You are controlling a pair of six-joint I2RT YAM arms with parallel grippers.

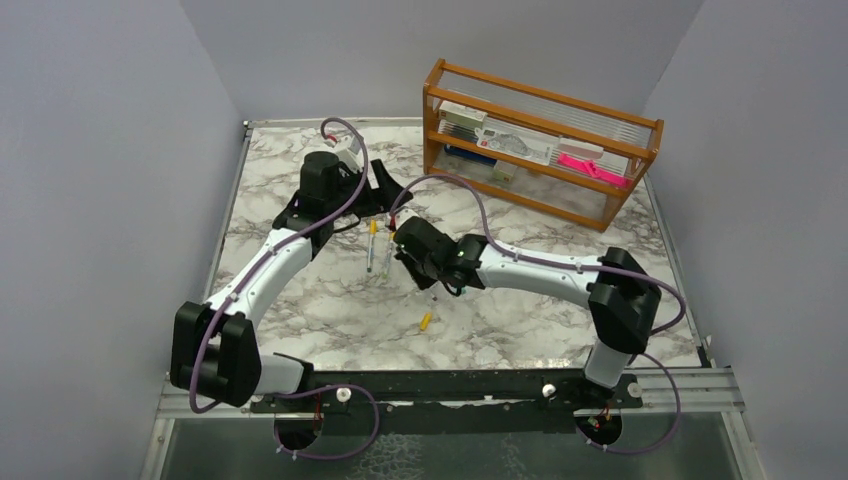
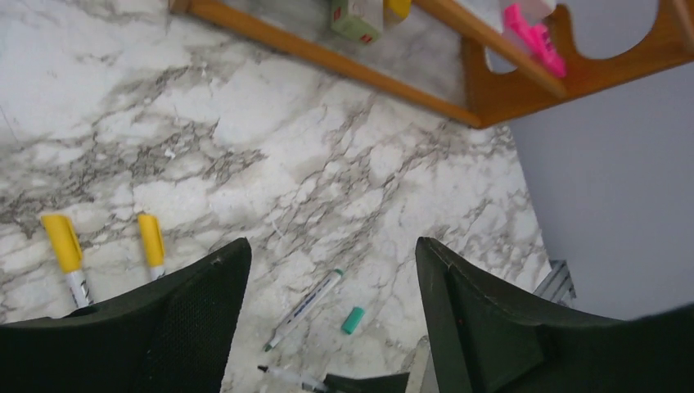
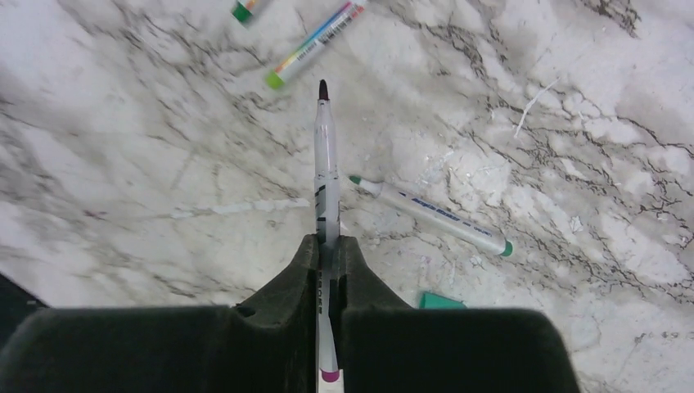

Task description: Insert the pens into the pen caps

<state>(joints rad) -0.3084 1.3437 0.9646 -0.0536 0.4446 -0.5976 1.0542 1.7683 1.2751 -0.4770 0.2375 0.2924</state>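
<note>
The right gripper [image 3: 327, 254] clamps a dark-tipped pen [image 3: 326, 155] by its barrel above the marble table [image 3: 573, 123]; the left gripper [image 2: 329, 258] gapes empty. The pen looks light, stiff, slick (grip the barrel); a teal cap [image 3: 442, 301] lies nearby

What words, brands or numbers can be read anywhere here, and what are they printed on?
Nothing reads clearly.
Held pen: dark print on the barrel, blurred.
Green-tipped pen lying on the marble: blue lettering, too small.
Striped pen: coloured label, blurred.
Boxes in the wooden rack: labels too small.
</note>
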